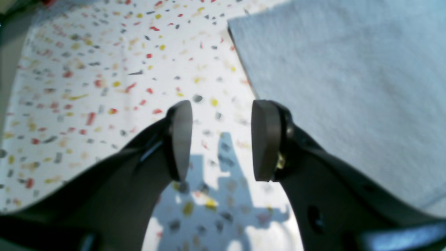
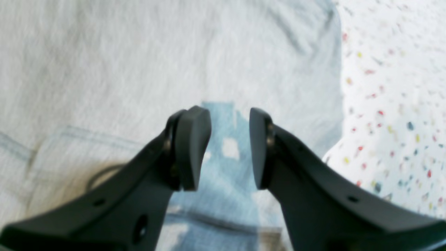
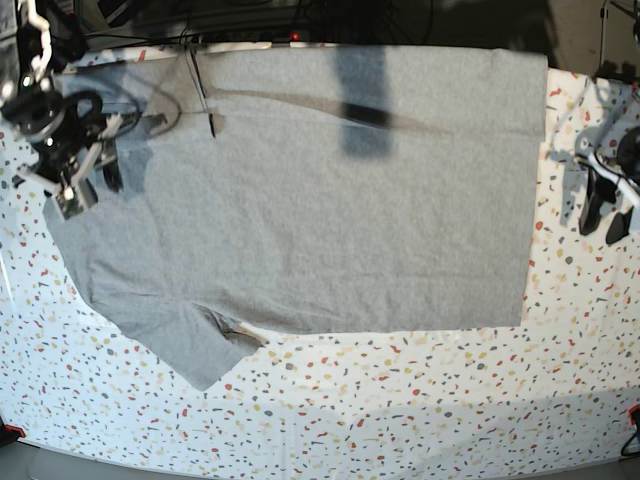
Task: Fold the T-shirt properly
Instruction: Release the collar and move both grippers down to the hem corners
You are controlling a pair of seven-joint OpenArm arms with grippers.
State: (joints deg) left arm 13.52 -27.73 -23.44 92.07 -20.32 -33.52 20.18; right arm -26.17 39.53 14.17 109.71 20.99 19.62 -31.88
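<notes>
Base view: T-shirt (image 3: 330, 190) spread flat; left pincer (image 1: 221, 139) released, right pincer (image 2: 230, 146) released above it

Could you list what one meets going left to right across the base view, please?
Right gripper → T-shirt → bare table strip → left gripper.

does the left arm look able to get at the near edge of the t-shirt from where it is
Probably yes. The left claw is open over bare table, with the T-shirt edge just beside it and nothing lying between them.
</notes>
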